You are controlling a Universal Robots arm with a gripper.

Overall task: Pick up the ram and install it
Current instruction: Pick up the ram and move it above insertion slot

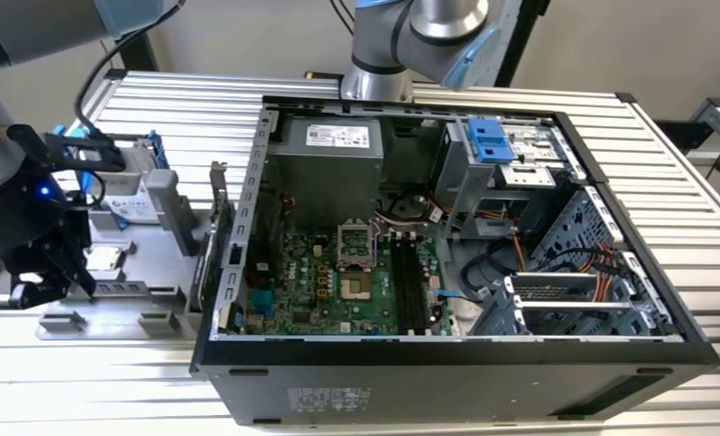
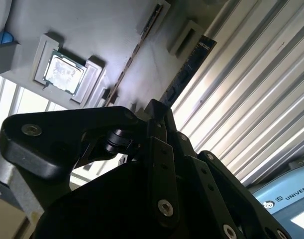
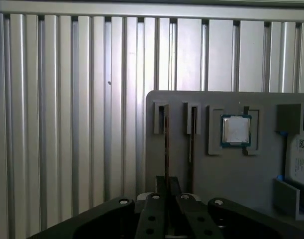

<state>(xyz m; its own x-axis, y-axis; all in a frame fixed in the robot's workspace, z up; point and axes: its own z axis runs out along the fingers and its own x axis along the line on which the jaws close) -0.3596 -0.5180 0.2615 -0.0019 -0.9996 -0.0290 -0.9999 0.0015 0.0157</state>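
Exterior view high over case point(image 1: 457, 381), both wrist views close, sharing grey tray point(image 3: 226, 179) point(image 2: 107, 25), second seemingly tilted.

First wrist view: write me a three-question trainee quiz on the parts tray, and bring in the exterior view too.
1. True or false: the gray tray holds three thin sticks.
2. The hand holds which stick? A: the one nearest the processor chip; B: the ram, farthest from the chip; C: neither.
3. In the exterior view, the tray sits on which side of the open computer case?
Key: 1 false, one; 2 B; 3 the exterior view's left.
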